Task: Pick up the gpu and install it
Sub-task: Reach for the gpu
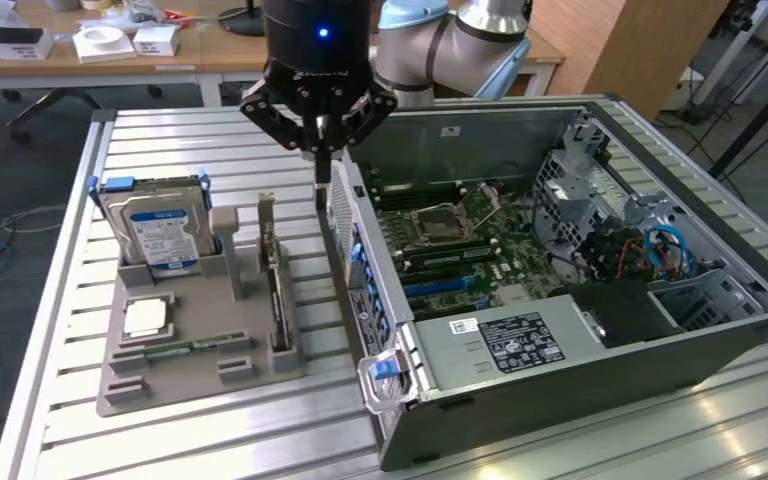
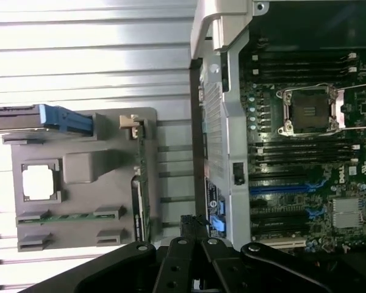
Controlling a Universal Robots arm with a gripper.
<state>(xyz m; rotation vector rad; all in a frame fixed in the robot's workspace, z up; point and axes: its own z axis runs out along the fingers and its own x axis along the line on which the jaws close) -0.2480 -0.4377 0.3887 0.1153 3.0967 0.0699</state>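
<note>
In the exterior view the pincer (image 1: 320, 188) hangs from the Universal Robots arm (image 1: 471, 40) near twelve o'clock in the scene. Its jaws are pressed together into one thin dark point aimed straight down. That point sits over the strip of slatted aluminium tabletop (image 1: 157, 440) between the grey parts tray (image 1: 211, 385) and the rear panel of the open computer case (image 1: 624, 370), just beside the panel's upper edge; whether it touches the panel cannot be told. The gpu (image 1: 275, 290) is apart from the pincer, at about seven o'clock from its tip. It stands on edge in a slot along the tray's three o'clock side, a thin dark card running the length of the tray. On the same tray, a silver hard drive (image 1: 157, 235) with a blue label and blue caddy stands upright at eleven o'clock. A square CPU (image 1: 147, 317) lies flat at nine o'clock, and a narrow green RAM stick (image 1: 184, 349) rests in its groove at about seven o'clock. The case lies on its side at three o'clock of the tray, its interior facing up. Inside it are the motherboard (image 1: 491, 250), an open CPU socket (image 1: 435, 225) and blue expansion slots (image 1: 444, 287). The power supply (image 1: 524, 340), with its white-printed label, sits at the case's six o'clock end. In the wrist view the pincer's black linkage is at the bottom edge and the gpu stands in its slot up and to the left of the fingertips, with the case's rear panel alongside.
</note>
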